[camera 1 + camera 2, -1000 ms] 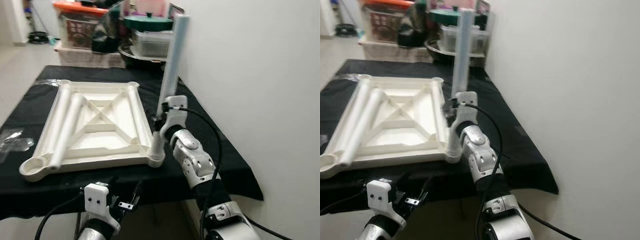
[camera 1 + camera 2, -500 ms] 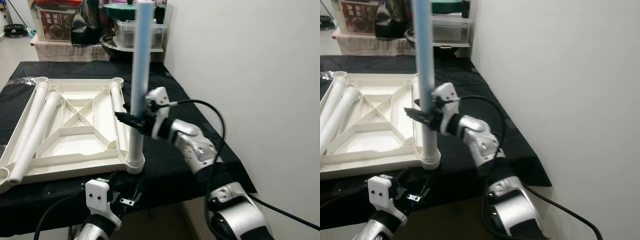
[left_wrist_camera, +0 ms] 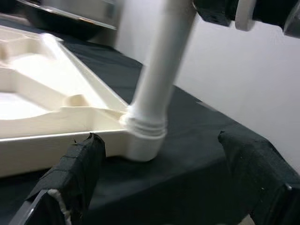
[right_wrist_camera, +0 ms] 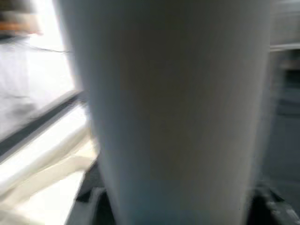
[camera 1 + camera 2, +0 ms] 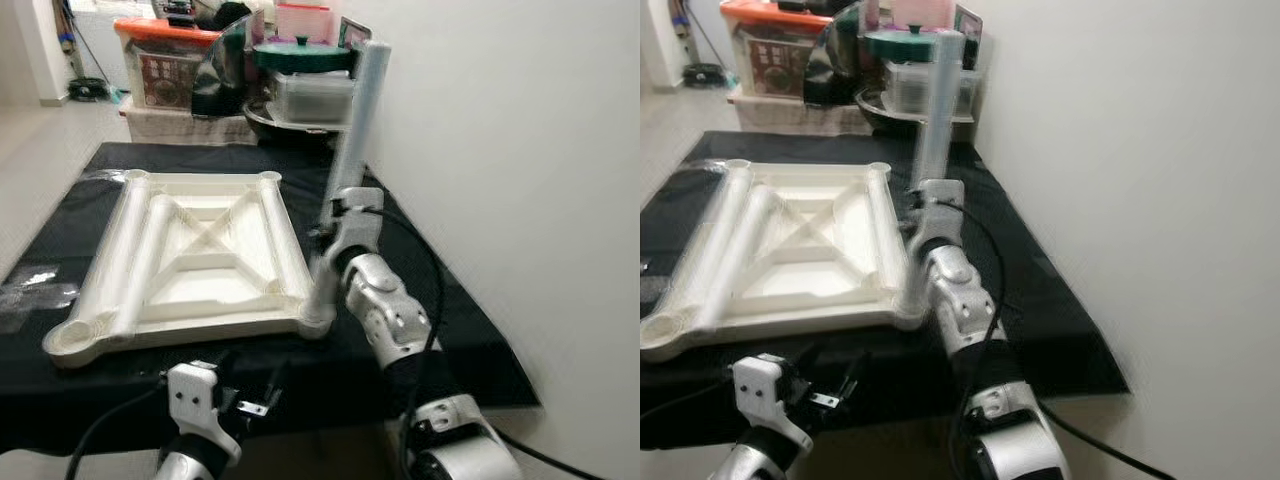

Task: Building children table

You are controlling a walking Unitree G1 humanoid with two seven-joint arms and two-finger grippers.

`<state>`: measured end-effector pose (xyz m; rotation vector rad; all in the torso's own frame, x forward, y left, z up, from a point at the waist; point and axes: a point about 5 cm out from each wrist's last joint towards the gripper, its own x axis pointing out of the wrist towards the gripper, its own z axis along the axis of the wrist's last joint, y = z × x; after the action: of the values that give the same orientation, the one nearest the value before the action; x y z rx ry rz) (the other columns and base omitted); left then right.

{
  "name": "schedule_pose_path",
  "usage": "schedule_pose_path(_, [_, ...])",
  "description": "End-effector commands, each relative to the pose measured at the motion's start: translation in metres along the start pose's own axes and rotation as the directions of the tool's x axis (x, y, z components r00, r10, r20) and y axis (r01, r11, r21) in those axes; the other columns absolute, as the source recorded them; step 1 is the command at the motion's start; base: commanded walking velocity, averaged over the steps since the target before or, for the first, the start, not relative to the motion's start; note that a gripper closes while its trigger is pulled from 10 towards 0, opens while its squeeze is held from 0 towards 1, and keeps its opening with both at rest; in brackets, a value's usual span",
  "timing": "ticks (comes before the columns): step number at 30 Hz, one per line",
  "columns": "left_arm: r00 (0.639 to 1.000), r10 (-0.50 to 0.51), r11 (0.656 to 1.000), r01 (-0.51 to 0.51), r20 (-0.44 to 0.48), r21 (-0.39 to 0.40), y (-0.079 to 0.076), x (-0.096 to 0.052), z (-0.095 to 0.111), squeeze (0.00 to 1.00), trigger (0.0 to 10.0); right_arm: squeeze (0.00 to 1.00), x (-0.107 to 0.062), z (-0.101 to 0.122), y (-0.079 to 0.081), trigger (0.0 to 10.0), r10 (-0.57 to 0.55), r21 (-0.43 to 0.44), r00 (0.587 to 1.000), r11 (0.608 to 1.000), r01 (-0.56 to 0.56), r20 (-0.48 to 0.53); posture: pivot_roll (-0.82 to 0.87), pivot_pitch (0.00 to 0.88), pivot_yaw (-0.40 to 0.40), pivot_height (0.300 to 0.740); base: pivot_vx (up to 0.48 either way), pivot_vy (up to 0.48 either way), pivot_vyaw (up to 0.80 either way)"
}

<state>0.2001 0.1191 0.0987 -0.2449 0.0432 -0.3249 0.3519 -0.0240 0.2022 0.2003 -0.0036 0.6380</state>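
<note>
Right gripper fingers closed around pale table leg, held near upright, slightly tilted, in near right corner socket of upturned white tabletop on black cloth. Left gripper fingers spread apart, held low before table edge.

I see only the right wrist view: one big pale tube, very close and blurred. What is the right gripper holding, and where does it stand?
Observer: It is a table leg, and the right gripper is around its lower part. The leg stands tilted in the near right corner socket of the upside-down white tabletop.
Operator: Is the foot of the leg fully in the socket?
Observer: I cannot tell; the left wrist view shows a ribbed collar sitting just above the socket.
Operator: Are other legs waiting?
Observer: Yes, two more legs lie side by side along the tabletop's left edge.
Operator: And the left gripper?
Observer: The left gripper is low, in front of the table's near edge, open and holding nothing.
</note>
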Motion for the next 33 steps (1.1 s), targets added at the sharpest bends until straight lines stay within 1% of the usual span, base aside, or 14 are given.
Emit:
schedule_pose_path(1, [1.0, -0.007, 1.0, 0.007, -0.028, -0.012, -0.002, 0.0, -0.006, 0.0, 10.0, 1.0, -0.001, -0.023, 0.024, 10.0, 0.111, 0.107, 0.993, 0.988, -0.108, -0.029, 0.1, 0.0, -0.1, 0.74, 0.0, 0.0, 0.0])
schedule_pose_path(2, [1.0, -0.005, 1.0, 0.004, -0.024, -0.016, -0.004, 0.001, -0.006, 0.0, 10.0, 0.0, 0.003, -0.007, 0.016, 10.0, 0.236, -0.007, 0.971, 0.972, -0.236, -0.027, 0.1, 0.0, -0.112, 0.74, 0.0, 0.0, 0.0])
schedule_pose_path(8, [1.0, 0.007, 1.0, -0.008, -0.019, -0.025, -0.004, 0.001, -0.007, 0.0, 10.0, 0.0, 0.0, 0.013, 0.01, 10.0, 0.505, -0.137, 0.86, 0.849, -0.51, -0.07, 0.08, 0.0, -0.109, 0.74, 0.0, 0.0, 0.0])
schedule_pose_path(9, [1.0, 0.006, 1.0, -0.006, -0.018, -0.029, -0.005, 0.001, -0.007, 0.0, 10.0, 0.0, -0.002, 0.012, 0.011, 4.5, 0.558, -0.151, 0.823, 0.809, -0.568, -0.102, 0.08, 0.0, -0.109, 0.74, 0.0, 0.0, 0.0])
schedule_pose_path(10, [1.0, 0.006, 1.0, -0.006, -0.018, -0.029, -0.005, 0.001, -0.007, 0.0, 10.0, 0.0, -0.002, 0.012, 0.011, 4.5, 0.558, -0.151, 0.823, 0.809, -0.568, -0.102, 0.08, 0.0, -0.109, 0.74, 0.0, 0.0, 0.0])
schedule_pose_path(11, [1.0, 0.003, 1.0, -0.003, -0.018, -0.03, -0.005, 0.001, -0.008, 0.0, 10.0, 0.0, -0.002, 0.007, 0.011, 0.0, 0.57, -0.136, 0.811, 0.8, -0.584, -0.13, 0.07, 0.0, -0.104, 0.74, 0.0, 0.0, 0.0])
schedule_pose_path(15, [1.0, -0.004, 1.0, 0.004, -0.022, -0.031, -0.005, -0.001, -0.008, 0.0, 10.0, 0.0, 0.018, -0.018, -0.019, 0.0, -0.02, -0.053, 0.984, 0.999, 0.011, -0.177, 0.07, 0.0, -0.1, 0.74, 0.0, 0.0, 0.0])
schedule_pose_path(19, [1.0, -0.002, 1.0, 0.001, -0.027, -0.027, -0.004, -0.003, -0.008, 0.0, 10.0, 0.0, -0.015, -0.053, -0.058, 0.0, -0.616, -0.016, 0.761, 0.78, 0.626, -0.204, 0.07, 0.0, -0.087, 0.74, 0.0, 0.0, 0.0])
schedule_pose_path(24, [0.999, 0.002, 1.0, -0.003, -0.032, -0.022, -0.002, -0.005, -0.008, 0.0, 10.0, 0.0, -0.017, -0.063, -0.032, 0.0, -0.486, 0.04, 0.848, 0.863, 0.504, -0.21, 0.06, 0.0, -0.076, 0.74, 0.0, 0.0, 0.0])
schedule_pose_path(26, [0.999, -0.007, 1.0, 0.006, -0.035, -0.02, -0.001, -0.004, -0.008, 0.0, 10.0, 0.0, -0.01, -0.052, -0.015, 10.0, -0.317, 0.036, 0.939, 0.945, 0.324, -0.136, 0.05, 0.0, -0.062, 0.74, 0.0, 0.0, 0.0])
schedule_pose_path(29, [0.999, -0.026, 1.0, 0.025, -0.038, -0.017, -0.001, -0.001, -0.008, 0.0, 10.0, 0.23, -0.006, -0.029, 0.006, 10.0, 0.027, 0.041, 1.0, 0.999, -0.028, 0.013, 0.04, 0.0, -0.058, 0.74, 0.0, 0.0, 0.0])
schedule_pose_path(30, [0.999, -0.027, 1.0, 0.027, -0.036, -0.016, -0.001, 0.0, -0.008, 0.0, 10.0, 1.0, -0.004, -0.026, 0.005, 10.0, 0.085, 0.021, 0.996, 0.996, -0.085, 0.001, 0.04, 0.0, -0.059, 0.74, 0.0, 0.0, 0.0])
schedule_pose_path(32, [0.999, -0.027, 1.0, 0.026, -0.035, -0.017, -0.001, 0.0, -0.008, 0.0, 10.0, 0.87, -0.002, -0.019, 0.006, 10.0, 0.198, -0.024, 0.98, 0.98, -0.199, -0.021, 0.05, 0.0, -0.067, 0.74, 0.0, 0.0, 0.0])
schedule_pose_path(33, [0.999, -0.026, 1.0, 0.025, -0.034, -0.017, -0.001, 0.0, -0.008, 0.0, 10.0, 0.0, -0.001, -0.014, 0.007, 10.0, 0.273, -0.046, 0.961, 0.961, -0.274, -0.04, 0.05, 0.0, -0.067, 0.74, 0.0, 0.0, 0.0])
